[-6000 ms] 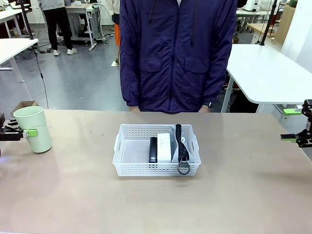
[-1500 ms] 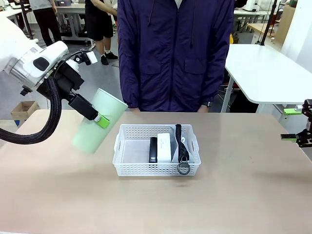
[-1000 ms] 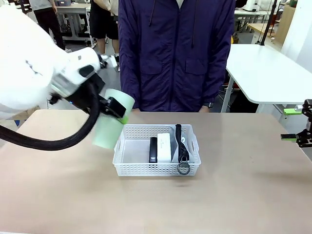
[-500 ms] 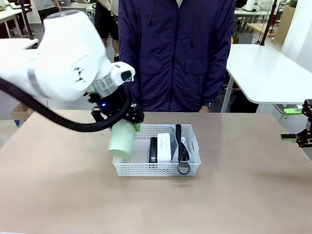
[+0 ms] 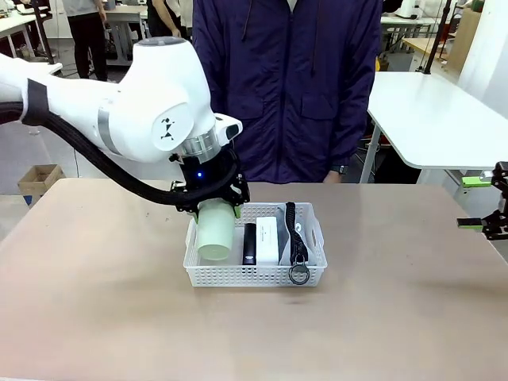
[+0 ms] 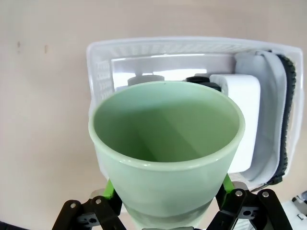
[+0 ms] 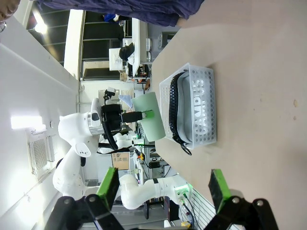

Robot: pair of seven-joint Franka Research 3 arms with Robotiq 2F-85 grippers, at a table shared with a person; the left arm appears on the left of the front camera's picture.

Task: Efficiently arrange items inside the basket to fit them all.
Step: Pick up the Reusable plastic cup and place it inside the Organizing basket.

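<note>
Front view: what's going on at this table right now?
The left gripper holds a pale green plastic cup, jaws closed on its sides, tilted over the open left part of the white perforated plastic basket. Inside the basket, a black stapler, a white rectangular clock and a grey "CAMPUS" pouch sit side by side toward the right. The right gripper waits open at the table's right edge. A person in a dark jacket stands at the far side.

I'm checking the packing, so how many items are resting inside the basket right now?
3: the black stapler, the white clock beside it, and the grey pouch at the right end. The green cup is held above the basket by the left hand.
</note>
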